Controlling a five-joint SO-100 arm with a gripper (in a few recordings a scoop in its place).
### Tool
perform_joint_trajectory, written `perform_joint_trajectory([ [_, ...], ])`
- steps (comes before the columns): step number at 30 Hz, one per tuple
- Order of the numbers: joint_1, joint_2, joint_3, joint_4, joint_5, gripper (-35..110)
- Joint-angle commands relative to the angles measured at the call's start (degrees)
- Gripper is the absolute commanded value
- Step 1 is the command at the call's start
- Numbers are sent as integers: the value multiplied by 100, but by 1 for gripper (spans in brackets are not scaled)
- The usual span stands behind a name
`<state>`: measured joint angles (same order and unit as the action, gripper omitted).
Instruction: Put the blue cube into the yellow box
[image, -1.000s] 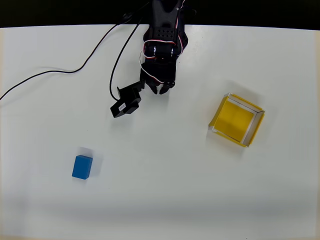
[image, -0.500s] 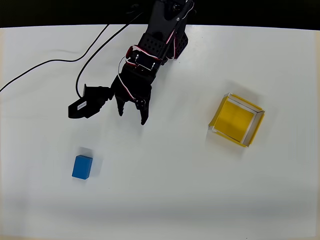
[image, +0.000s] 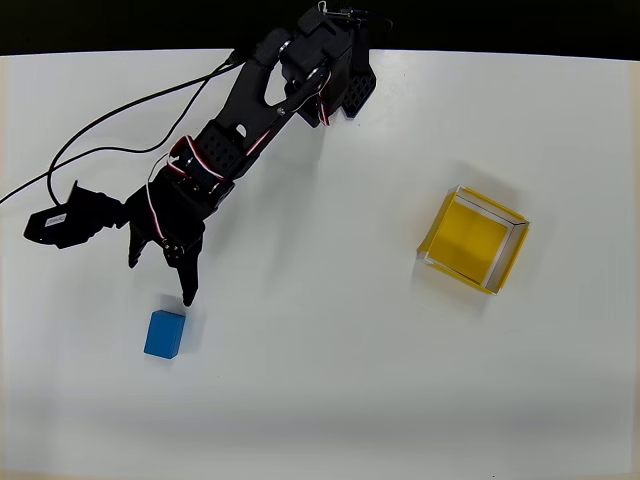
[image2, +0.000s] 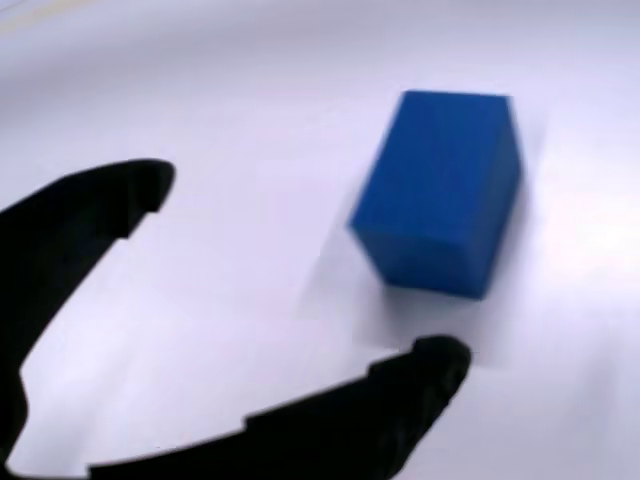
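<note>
The fingers (image: 160, 278) are spread wide and empty just short of the blue cube (image: 165, 334) on the tabletop (image: 330, 400), so they should straddle its narrower sides before closing.

Matt surfaces nearly everywhere we look

We see the blue cube (image2: 440, 190) with a plain matt face, the gripper (image2: 300, 290) in dull black plastic, the table (image: 330, 380) smooth and white, and the yellow box (image: 472, 240) with pale, thin rim walls.
</note>
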<state>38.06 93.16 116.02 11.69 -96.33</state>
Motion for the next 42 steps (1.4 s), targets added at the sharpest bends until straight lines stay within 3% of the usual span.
perform_joint_trajectory([
  [1, 26, -246, -1389, -229, -35, 55],
  [12, -272, -2329, -3296, -782, 44, 58],
  [19, -378, -3138, -4052, -439, 70, 58],
  [42, -712, -4043, -4351, -598, 255, 53],
])
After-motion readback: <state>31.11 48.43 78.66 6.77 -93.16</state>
